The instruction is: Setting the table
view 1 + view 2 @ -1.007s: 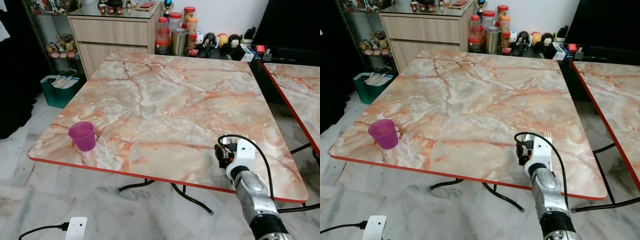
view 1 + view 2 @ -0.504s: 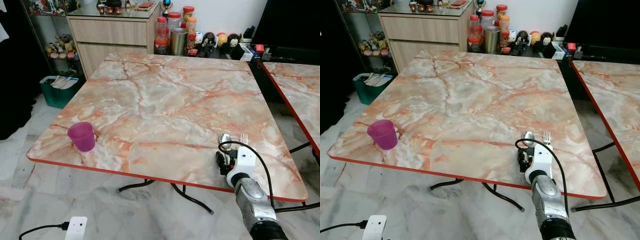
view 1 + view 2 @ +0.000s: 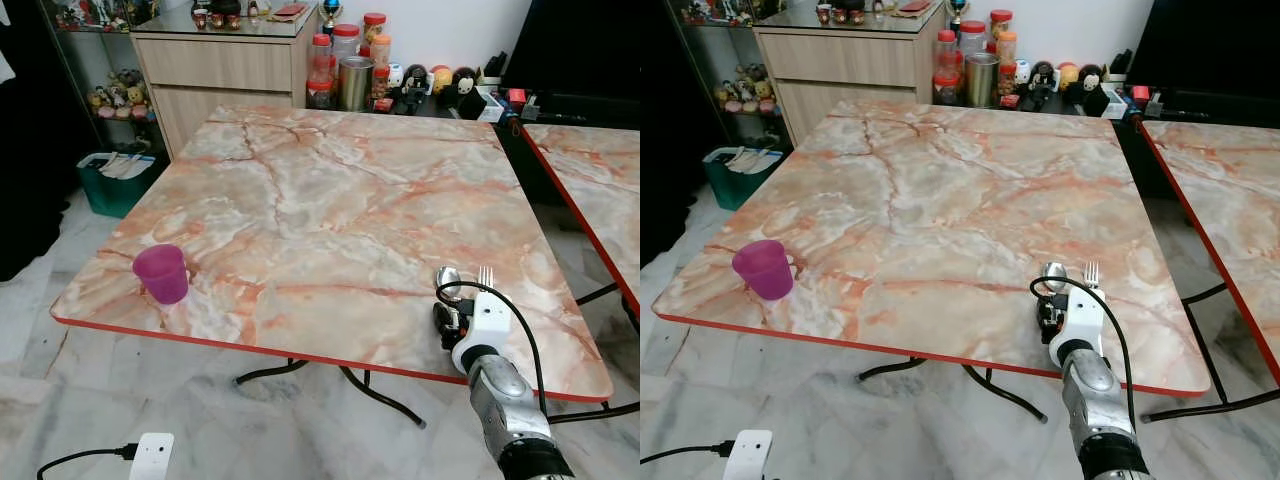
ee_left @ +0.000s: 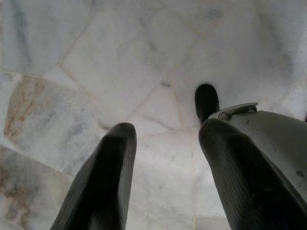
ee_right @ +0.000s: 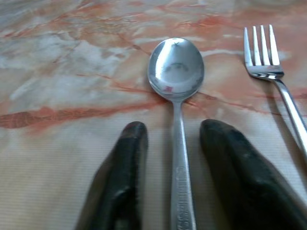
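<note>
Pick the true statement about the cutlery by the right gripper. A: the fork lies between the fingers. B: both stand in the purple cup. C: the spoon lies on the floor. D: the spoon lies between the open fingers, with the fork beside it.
D: in the right wrist view the spoon handle runs between the right gripper's spread fingers on the marble table, with the fork alongside, outside them.

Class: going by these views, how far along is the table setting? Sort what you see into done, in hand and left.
Done: a purple cup stands near the marble table's front left corner, and a fork lies flat near its front right. In hand: the right gripper straddles the spoon lying beside the fork, fingers open. Left: closing on the spoon and moving it; no plate is laid.
</note>
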### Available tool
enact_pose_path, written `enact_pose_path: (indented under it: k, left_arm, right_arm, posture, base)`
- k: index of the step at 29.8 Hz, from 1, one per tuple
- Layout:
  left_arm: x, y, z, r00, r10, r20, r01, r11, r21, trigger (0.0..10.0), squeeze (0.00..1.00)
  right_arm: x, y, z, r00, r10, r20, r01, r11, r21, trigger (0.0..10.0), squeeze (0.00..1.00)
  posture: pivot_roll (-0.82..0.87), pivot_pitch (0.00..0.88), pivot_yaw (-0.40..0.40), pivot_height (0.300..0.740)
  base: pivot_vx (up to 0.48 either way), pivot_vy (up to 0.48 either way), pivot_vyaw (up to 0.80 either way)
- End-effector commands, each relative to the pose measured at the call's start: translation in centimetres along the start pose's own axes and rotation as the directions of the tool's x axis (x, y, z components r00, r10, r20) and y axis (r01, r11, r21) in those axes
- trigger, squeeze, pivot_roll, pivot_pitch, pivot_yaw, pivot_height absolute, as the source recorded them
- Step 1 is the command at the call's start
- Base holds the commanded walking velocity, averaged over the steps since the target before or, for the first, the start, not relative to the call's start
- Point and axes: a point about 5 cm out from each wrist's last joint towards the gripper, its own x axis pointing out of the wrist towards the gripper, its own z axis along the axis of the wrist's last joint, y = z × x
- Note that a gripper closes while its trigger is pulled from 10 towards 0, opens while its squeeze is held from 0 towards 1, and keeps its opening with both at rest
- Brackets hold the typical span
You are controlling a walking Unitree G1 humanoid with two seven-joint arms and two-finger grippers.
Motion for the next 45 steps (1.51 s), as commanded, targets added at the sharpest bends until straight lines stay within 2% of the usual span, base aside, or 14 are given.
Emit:
enact_pose_path:
  k: [1,28,32,36,37,38,39,45]
  left_arm:
    - [0.0,0.2,0.0,1.000,-0.002,-0.009,0.002,1.000,0.022,10.0,0.00]
    - [0.0,0.2,0.1,1.000,-0.005,-0.009,0.005,1.000,0.023,10.0,0.00]
    - [0.0,0.3,0.2,1.000,0.000,-0.004,0.000,1.000,0.022,10.0,0.00]
    - [0.0,0.3,0.2,1.000,0.002,-0.001,-0.002,1.000,0.024,10.0,0.00]
    - [0.0,0.3,0.3,1.000,0.002,0.000,-0.002,1.000,0.024,10.0,0.00]
    - [0.0,0.3,0.3,1.000,0.003,0.000,-0.003,1.000,0.025,10.0,0.00]
    - [0.0,0.3,0.3,1.000,0.003,0.001,-0.003,1.000,0.026,10.0,0.00]
    - [0.0,0.3,0.2,1.000,0.002,0.002,-0.002,1.000,0.027,10.0,0.00]
  right_arm:
    - [0.0,0.6,-1.1,0.998,0.019,-0.052,-0.019,1.000,0.004,0.0,0.00]
    - [0.1,0.7,-1.1,0.999,0.026,-0.047,-0.025,1.000,0.006,0.0,0.00]
    - [0.2,0.7,-0.4,1.000,0.023,-0.010,-0.023,1.000,0.004,0.0,0.00]
    - [0.4,0.6,1.3,0.997,0.024,0.075,-0.024,1.000,-0.009,0.0,0.00]
    - [0.4,0.5,1.7,0.996,0.022,0.091,-0.020,1.000,-0.019,2.4,0.00]
    - [0.4,0.5,1.8,0.995,0.022,0.094,-0.020,1.000,-0.022,2.4,0.00]
    - [0.5,0.4,2.2,0.994,0.017,0.110,-0.015,1.000,-0.018,10.0,0.00]
    - [0.4,0.2,4.1,0.980,0.005,0.197,0.002,0.999,-0.034,10.0,0.00]
  posture:
    - [0.09,0.015,-0.004,0.740]
    - [0.09,0.005,-0.003,0.740]
    - [0.09,0.000,-0.003,0.740]
    - [0.08,0.000,-0.003,0.740]
    - [0.08,0.000,-0.003,0.740]
    - [0.08,0.000,-0.003,0.740]
    - [0.08,0.000,-0.003,0.740]
    - [0.08,0.000,-0.004,0.740]
  base:
    - [0.000,0.000,0.00]
    - [0.000,0.000,0.00]
    - [0.000,0.000,0.00]
    - [0.000,0.000,0.00]
    - [0.000,0.000,0.00]
    - [0.000,0.000,0.00]
    - [0.000,0.000,0.00]
    - [0.000,0.000,0.00]
